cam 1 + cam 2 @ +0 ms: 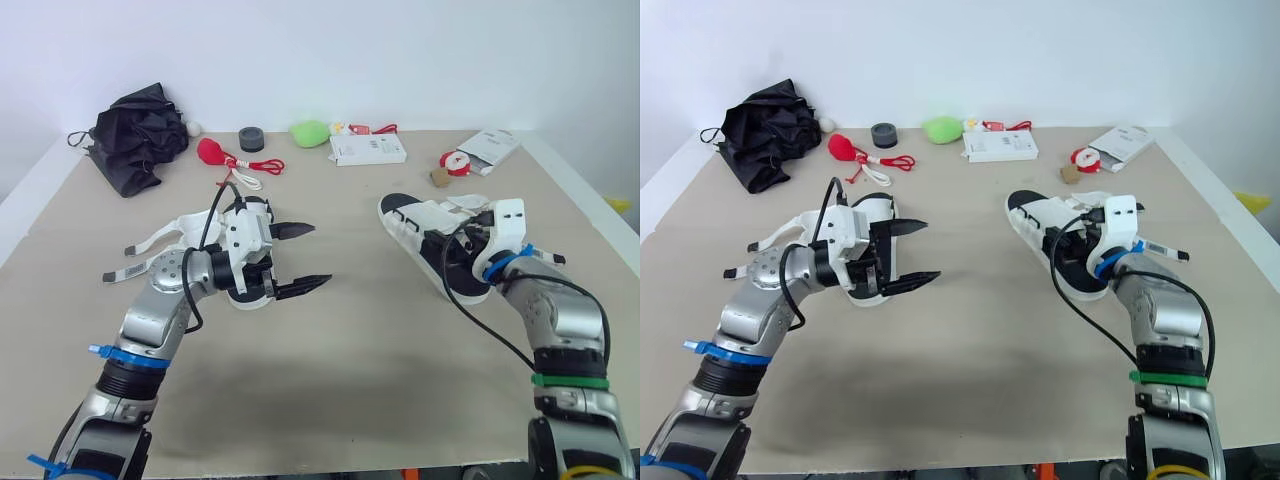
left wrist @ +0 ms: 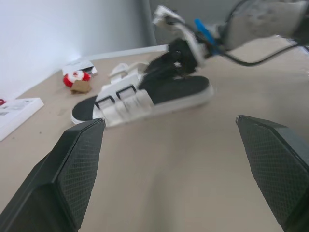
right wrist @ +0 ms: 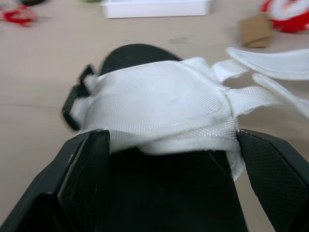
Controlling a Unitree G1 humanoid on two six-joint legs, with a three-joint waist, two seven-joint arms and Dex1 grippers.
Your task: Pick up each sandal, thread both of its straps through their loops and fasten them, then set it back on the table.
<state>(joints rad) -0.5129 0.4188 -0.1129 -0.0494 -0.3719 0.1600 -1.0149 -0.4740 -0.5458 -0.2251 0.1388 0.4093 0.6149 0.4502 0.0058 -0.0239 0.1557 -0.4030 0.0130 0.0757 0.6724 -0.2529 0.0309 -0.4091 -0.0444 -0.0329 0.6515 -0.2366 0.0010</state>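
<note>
The right sandal [image 1: 425, 232], with a black footbed and white straps, lies on the table at the right, its loose strap ends [image 3: 270, 60] spread to one side. My right gripper [image 3: 174, 193] is open low over its middle, with the white strap band between its fingers. The left sandal [image 1: 875, 207] lies at the left with its white straps [image 1: 160, 240] spread on the table. My left gripper [image 1: 312, 256] hovers open just to the right of it, pointing at the right sandal [image 2: 145, 96], with nothing between its fingers.
Along the back of the table [image 1: 330, 370] lie a black folded umbrella [image 1: 135, 135], a red object with cord [image 1: 212, 152], a black roll [image 1: 251, 139], a green object [image 1: 310, 132], a white box [image 1: 367, 149] and a white packet [image 1: 488, 150].
</note>
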